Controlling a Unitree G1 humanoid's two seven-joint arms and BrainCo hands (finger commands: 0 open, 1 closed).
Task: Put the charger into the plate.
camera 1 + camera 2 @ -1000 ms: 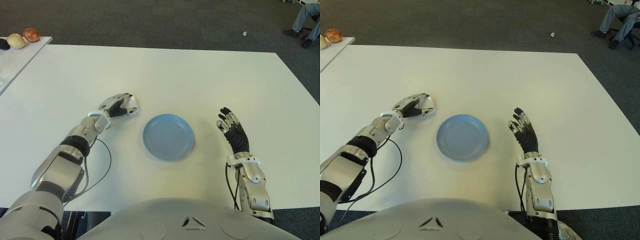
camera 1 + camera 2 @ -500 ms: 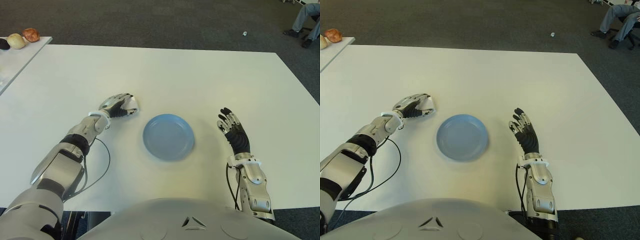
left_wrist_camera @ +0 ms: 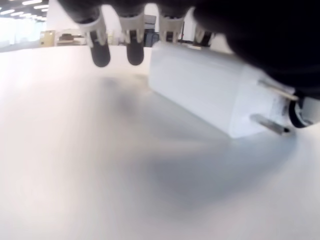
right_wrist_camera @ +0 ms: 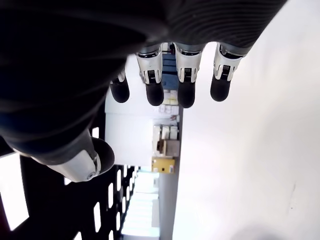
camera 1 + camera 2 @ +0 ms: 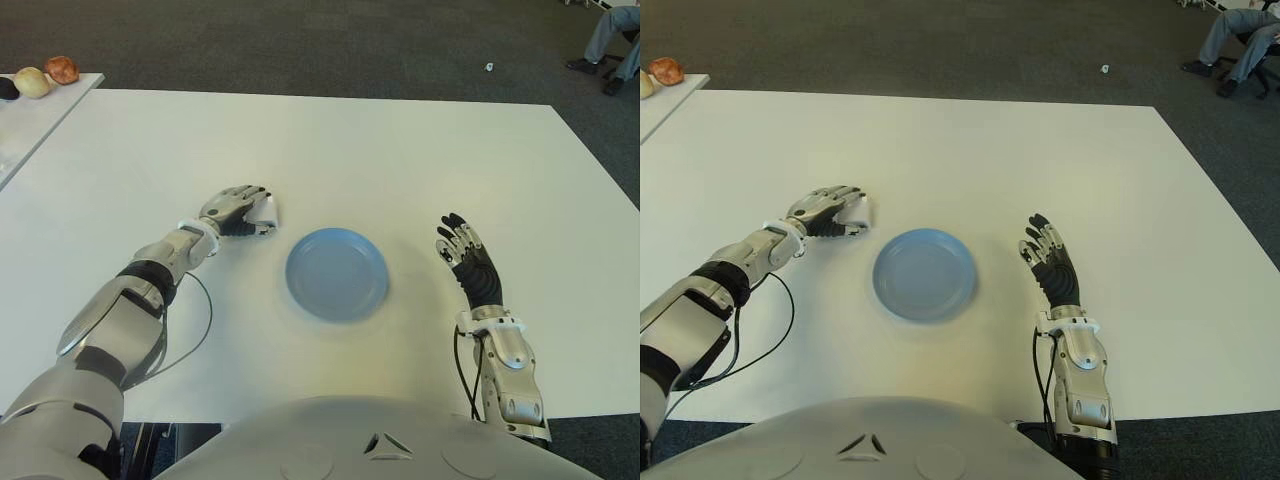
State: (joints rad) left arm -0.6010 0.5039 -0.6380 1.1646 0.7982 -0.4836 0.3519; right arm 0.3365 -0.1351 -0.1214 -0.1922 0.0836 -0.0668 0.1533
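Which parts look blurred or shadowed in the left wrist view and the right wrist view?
Left wrist view: the charger is fairly sharp, the near table is blurred, a soft shadow lies below the charger. Right wrist view: the right robot hand is dark against a bright background.

The charger (image 3: 210, 95) looks like smooth white plastic with a slightly glossy face and two bare metal prongs. The plate (image 5: 337, 273) is pale blue with a soft sheen. The table (image 5: 400, 150) top is smooth, matt white. The floor (image 5: 300, 45) is rough grey carpet.
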